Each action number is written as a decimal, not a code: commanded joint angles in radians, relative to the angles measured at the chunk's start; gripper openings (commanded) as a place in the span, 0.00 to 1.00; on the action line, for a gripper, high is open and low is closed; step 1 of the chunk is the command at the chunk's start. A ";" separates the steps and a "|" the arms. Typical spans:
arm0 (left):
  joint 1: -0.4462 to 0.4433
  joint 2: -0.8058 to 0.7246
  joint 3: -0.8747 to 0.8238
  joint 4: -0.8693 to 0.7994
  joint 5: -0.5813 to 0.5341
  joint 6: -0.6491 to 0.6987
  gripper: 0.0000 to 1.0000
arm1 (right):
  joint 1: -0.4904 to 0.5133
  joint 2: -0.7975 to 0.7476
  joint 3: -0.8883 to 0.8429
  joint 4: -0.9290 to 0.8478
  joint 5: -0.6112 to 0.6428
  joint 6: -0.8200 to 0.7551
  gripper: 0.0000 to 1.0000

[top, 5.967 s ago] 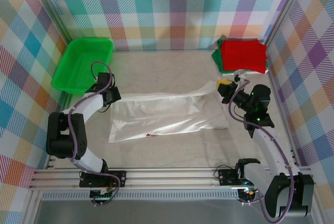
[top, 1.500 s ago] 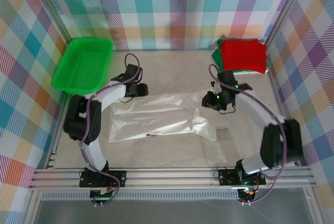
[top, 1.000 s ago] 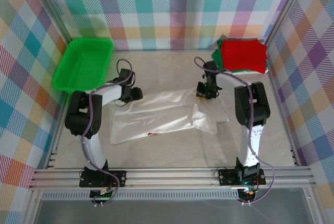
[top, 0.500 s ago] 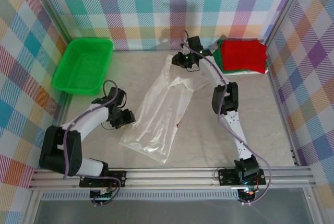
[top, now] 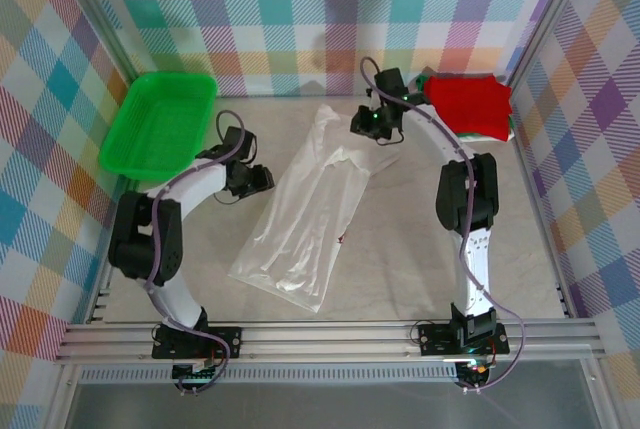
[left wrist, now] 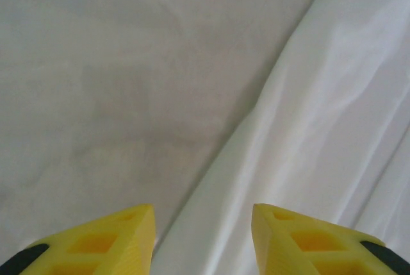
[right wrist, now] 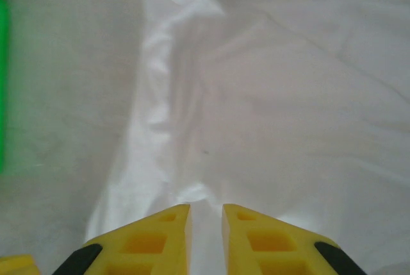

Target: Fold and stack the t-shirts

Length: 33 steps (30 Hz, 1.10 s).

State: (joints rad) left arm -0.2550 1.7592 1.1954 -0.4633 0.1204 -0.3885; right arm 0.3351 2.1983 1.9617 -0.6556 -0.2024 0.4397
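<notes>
A: The white t-shirt (top: 305, 209) is seen stretched long and narrow across the table (top: 400, 239), slanting from twelve o'clock down to seven o'clock and rumpled along its length.

B: Its twelve o'clock end is met by the right gripper (top: 372, 129). The jaws are drawn narrow, and a ridge of cloth is seen running up into the slit between them, but nothing is pinched.

A: The left gripper (top: 262, 179) is placed at the shirt's nine o'clock edge. Its yellow fingers (left wrist: 128, 230) are parted to a middling width with nothing caught, and the hem is seen passing under the gap.

B: So a straightening is judged to be in hand, with the cross-fold not yet made. How is it best done?

A: The hem should be centred in that gap before the jaws are closed. A full bite of cloth should be taken, or the layers may be peeled apart.

B: Tension should be shared evenly as well. If one end is pulled harder, the cloth will be skewed and wrinkles dragged in.

A: The destination is noted at two o'clock: the folded red t-shirt (top: 465, 104) resting on the folded green t-shirt (top: 417, 114), well apart from the white one. The green tray (top: 155, 129) at ten o'clock is best left alone.
</notes>
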 commanded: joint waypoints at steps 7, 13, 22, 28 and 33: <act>-0.007 0.103 -0.004 0.084 0.009 0.019 0.44 | 0.012 0.075 -0.088 0.058 0.086 0.054 0.18; -0.022 0.066 -0.146 0.128 0.065 -0.032 0.44 | 0.026 0.239 0.069 0.105 0.014 0.029 0.18; -0.099 0.043 -0.284 0.237 0.158 -0.165 0.44 | 0.038 0.566 0.535 0.167 -0.157 0.049 0.19; -0.127 0.054 -0.215 0.207 0.077 -0.186 0.44 | 0.021 0.678 0.754 0.229 -0.209 0.052 0.26; -0.131 0.033 -0.178 0.269 0.129 -0.258 0.45 | 0.004 0.589 0.757 0.242 -0.257 0.034 0.37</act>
State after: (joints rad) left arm -0.3515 1.7794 0.9997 -0.1764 0.1432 -0.5797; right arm 0.3542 2.8601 2.6812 -0.4442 -0.4038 0.4862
